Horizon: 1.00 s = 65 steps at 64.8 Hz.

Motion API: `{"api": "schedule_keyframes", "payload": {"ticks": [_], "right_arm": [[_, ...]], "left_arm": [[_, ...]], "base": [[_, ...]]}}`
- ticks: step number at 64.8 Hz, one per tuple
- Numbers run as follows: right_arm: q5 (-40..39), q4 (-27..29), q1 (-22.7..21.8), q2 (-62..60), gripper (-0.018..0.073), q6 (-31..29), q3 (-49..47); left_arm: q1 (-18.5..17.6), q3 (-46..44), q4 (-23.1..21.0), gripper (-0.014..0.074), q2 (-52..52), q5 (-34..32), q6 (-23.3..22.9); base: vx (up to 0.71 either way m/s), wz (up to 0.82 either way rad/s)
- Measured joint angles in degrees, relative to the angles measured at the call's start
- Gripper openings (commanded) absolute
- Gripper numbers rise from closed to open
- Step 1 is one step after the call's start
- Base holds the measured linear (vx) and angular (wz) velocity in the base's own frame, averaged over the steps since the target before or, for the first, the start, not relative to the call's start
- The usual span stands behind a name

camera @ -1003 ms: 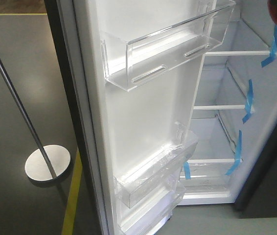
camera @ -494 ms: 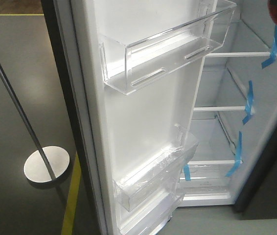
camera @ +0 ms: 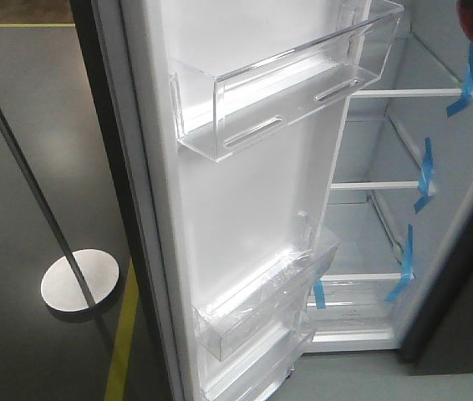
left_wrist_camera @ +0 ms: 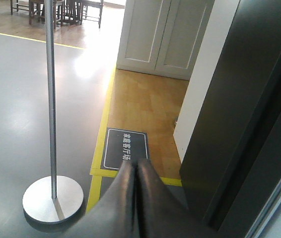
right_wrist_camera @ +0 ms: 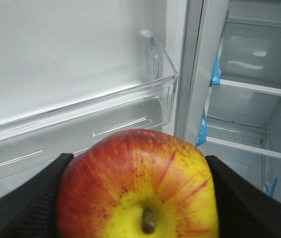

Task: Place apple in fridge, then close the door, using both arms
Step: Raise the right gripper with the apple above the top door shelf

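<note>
Step in hand: getting the apple in. Right gripper (right_wrist_camera: 139, 210) is clamped on the apple (right_wrist_camera: 130, 163). The door (right_wrist_camera: 56, 54) and its bin (right_wrist_camera: 105, 111) are dead ahead; the fridge (right_wrist_camera: 240, 59) shelves (right_wrist_camera: 252, 88) are ahead-right. Next move probably needs a swing right, a reach over a shelf, then release. Left gripper (left_wrist_camera: 136, 171) is pinched together and empty, with the door's dark face to its right.

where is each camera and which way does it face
Front: high, looking down at the open door and fridge shelves; no arm clearly shows.
Left wrist: behind shut left gripper, facing pole stand and door's outside.
Right wrist: behind right gripper holding the apple, facing a door bin.
Front, left wrist share the pole stand.
</note>
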Motion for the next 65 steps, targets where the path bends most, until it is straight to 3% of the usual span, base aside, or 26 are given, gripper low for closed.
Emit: {"api": "schedule_keyframes", "payload": {"ticks": [65], "right_arm": [[0.0,0.0,0.0,0.0,0.0101,0.0,0.0]], "left_arm": [[0.0,0.0,0.0,-0.0006,0.0,0.0,0.0]], "base": [[0.0,0.0]]}}
